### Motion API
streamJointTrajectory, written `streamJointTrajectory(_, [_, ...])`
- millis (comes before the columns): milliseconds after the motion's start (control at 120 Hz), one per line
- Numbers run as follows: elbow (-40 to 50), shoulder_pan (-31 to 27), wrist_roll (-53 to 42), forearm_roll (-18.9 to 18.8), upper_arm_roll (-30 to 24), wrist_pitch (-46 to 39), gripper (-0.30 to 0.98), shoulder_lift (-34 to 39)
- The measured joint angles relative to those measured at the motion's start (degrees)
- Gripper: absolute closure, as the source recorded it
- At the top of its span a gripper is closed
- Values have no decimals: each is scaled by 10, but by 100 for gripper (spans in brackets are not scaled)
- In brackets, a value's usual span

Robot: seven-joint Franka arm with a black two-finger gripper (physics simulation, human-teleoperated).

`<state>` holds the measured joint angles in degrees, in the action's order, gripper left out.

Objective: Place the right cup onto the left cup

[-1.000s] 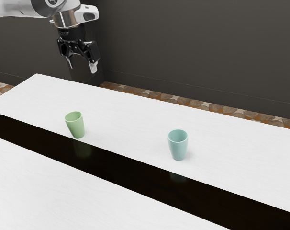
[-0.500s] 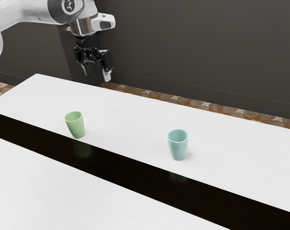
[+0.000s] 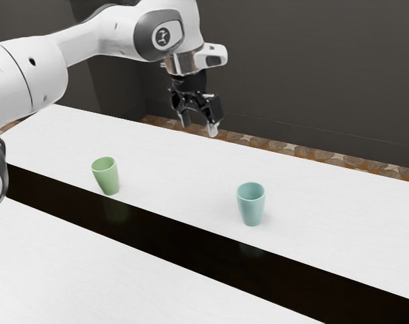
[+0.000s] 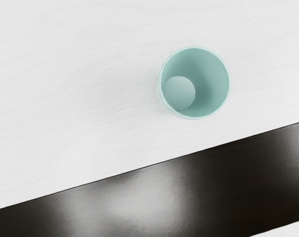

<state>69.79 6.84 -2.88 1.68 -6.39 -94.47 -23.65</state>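
My black gripper (image 3: pixel 199 128) hangs in the air above the far part of the table, its two fingers apart and nothing between them. The green cup (image 3: pixel 107 177) stands upright toward the exterior view's left. Toward the exterior view's right stands the teal cup (image 3: pixel 251 205), upright and empty, lower than the gripper and apart from it. From above, the wrist view looks into the teal cup (image 4: pixel 195 83), its mouth facing the hand.
The white table (image 3: pixel 171 162) carries a glossy black stripe (image 3: pixel 191 241) running lengthwise, close beside both cups. In the wrist view the stripe (image 4: pixel 228 173) passes near the teal cup. A dark wall (image 3: pixel 312 74) rises behind the table.
The arm has swung toward the exterior view's right and the gripper has come somewhat lower in that view, nearer the teal cup. Both cups have stayed in place.
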Motion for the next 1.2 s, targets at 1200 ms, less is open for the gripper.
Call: streamJointTrajectory(1200, [-56,45,153,-3,20,-153,0,-226])
